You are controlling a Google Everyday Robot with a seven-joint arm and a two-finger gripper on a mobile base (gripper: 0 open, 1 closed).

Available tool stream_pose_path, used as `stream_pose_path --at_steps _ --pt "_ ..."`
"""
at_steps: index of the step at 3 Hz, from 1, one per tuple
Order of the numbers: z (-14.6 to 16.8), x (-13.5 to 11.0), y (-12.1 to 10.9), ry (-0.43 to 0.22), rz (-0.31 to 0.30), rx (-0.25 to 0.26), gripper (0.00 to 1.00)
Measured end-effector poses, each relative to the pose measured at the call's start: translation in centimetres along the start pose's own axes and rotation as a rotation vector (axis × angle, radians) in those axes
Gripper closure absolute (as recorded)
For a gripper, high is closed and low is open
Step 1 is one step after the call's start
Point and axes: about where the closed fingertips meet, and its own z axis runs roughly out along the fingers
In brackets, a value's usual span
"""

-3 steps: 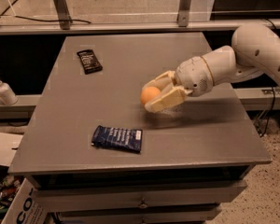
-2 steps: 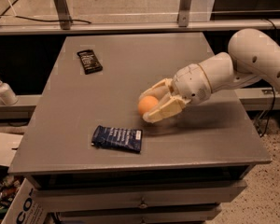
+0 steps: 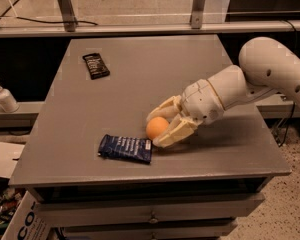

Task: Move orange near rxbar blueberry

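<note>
Claw (image 3: 159, 130) grips orange (image 3: 156, 127) — just beside rxbar blueberry (image 3: 126, 148)

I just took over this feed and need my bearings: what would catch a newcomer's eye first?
The cream end effector stands out first, low over the front middle of the grey table with its fingers closed on the orange. Just beside the orange, toward the front edge, lies the dark blue rxbar blueberry. A smaller black wrapper sits apart near the far corner.
</note>
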Motion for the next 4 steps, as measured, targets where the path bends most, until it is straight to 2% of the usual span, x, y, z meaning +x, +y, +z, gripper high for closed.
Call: stream_pose_path --at_steps 1,2,4 --pt "0.45 0.86 0.39 0.038 -0.034 -0.004 1.00" --pt "0.52 1.22 0.46 0.060 -0.051 0.000 0.82" --pt "0.60 0.93 0.37 0.069 -0.070 -0.004 0.35"
